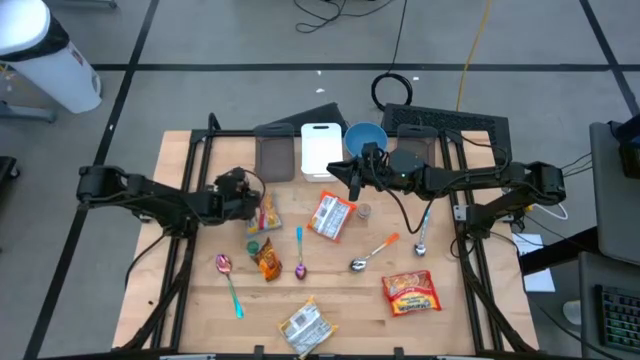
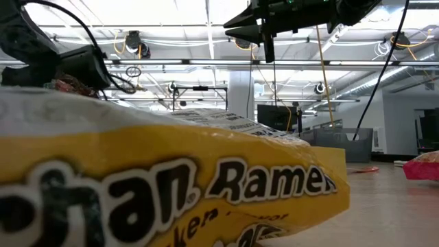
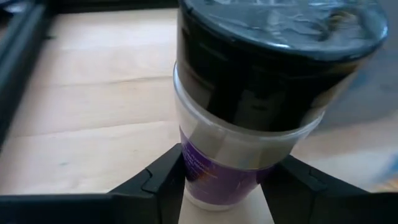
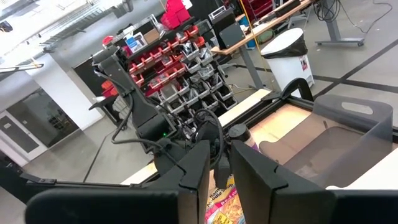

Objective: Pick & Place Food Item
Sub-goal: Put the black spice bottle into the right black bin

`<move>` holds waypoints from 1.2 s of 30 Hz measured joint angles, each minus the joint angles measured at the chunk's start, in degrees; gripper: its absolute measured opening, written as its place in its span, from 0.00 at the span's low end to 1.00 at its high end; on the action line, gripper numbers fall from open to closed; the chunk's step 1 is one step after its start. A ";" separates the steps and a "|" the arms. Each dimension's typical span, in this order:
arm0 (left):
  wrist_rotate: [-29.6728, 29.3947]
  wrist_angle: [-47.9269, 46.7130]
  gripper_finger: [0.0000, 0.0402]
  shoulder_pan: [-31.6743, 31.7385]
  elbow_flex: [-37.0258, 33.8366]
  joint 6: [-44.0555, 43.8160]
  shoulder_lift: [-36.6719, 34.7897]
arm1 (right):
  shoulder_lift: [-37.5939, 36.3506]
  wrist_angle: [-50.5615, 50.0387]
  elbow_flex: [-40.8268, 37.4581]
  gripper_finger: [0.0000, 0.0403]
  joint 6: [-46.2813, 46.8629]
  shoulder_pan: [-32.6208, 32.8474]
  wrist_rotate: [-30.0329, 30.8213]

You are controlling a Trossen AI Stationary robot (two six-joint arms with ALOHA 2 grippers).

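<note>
Counting four spoons point(image 1: 228, 280), five packets point(image 1: 411, 293)

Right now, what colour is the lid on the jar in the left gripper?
Black, on a clear jar with a purple label; the left wrist view shows the lid best.

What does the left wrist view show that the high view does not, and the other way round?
Only the left wrist view shows a jar with a black lid and purple label between the left claw's fingers, which touch its sides.

Only the high view shows the whole table: the right claw raised near the blue bowl, the white tray, the spoons and the food packets, such as the red one.

Both show the left claw and the wooden tabletop.
</note>
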 joint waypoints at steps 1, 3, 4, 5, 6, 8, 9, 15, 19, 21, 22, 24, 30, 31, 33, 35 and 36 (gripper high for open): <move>1.49 0.47 0.46 0.00 0.02 2.16 -1.04 | 0.00 -0.02 0.00 0.15 -0.22 0.00 0.00; 4.67 1.26 0.46 -0.02 0.02 6.55 -3.50 | 0.00 -0.01 0.00 0.15 -0.89 0.00 -0.01; 6.61 1.65 0.46 -0.02 0.02 8.65 -5.03 | 0.02 0.00 0.00 0.15 -1.31 0.00 0.00; 8.66 2.06 0.46 -0.02 0.00 10.70 -6.69 | 0.00 0.00 0.00 0.15 -1.55 0.00 0.00; 10.62 2.52 0.46 -0.02 0.00 12.82 -8.46 | 0.01 0.02 0.00 0.15 -1.67 -0.06 0.00; 14.38 3.97 0.46 -0.02 0.01 16.62 -12.67 | 0.00 0.03 0.00 0.15 -1.70 -0.31 -0.02; 16.41 3.98 0.46 -0.02 0.18 18.03 -14.80 | 0.00 0.02 0.00 0.15 -1.70 -0.46 -0.02; 23.63 1.73 0.46 -0.04 3.94 24.79 -26.52 | 0.00 0.04 0.00 0.15 -1.70 -1.58 0.00; 26.17 -2.77 0.46 0.18 8.65 29.25 -31.53 | 0.00 0.18 0.00 0.15 -1.56 -2.60 -0.01; 29.71 -4.43 0.46 0.80 11.26 30.84 -32.96 | 0.00 0.73 0.00 0.15 -1.21 -3.24 -0.08; 31.93 -5.28 0.46 1.35 12.51 31.37 -33.25 | 0.02 1.12 0.00 0.15 -1.11 -3.53 -0.28; 37.23 -6.10 0.46 2.39 14.93 31.99 -33.22 | 0.02 2.64 0.00 0.15 -1.33 -4.22 -2.79; 48.59 -7.83 0.46 5.34 22.11 32.51 -30.01 | 0.00 5.62 0.00 0.20 3.93 -5.75 -10.63; 49.88 -7.74 0.46 5.76 23.19 33.00 -29.14 | 0.00 5.73 0.00 0.22 4.95 -5.96 -11.92; 52.56 -7.59 0.46 6.57 25.23 34.38 -27.14 | 0.02 5.77 0.00 0.28 6.12 -6.08 -13.18; 55.42 -7.55 0.46 7.48 26.73 35.67 -24.86 | 0.55 6.97 0.00 0.36 6.96 -5.85 -13.56; 57.15 -7.42 0.46 7.92 27.37 36.10 -23.69 | 0.84 7.68 0.00 0.40 7.72 -5.69 -13.65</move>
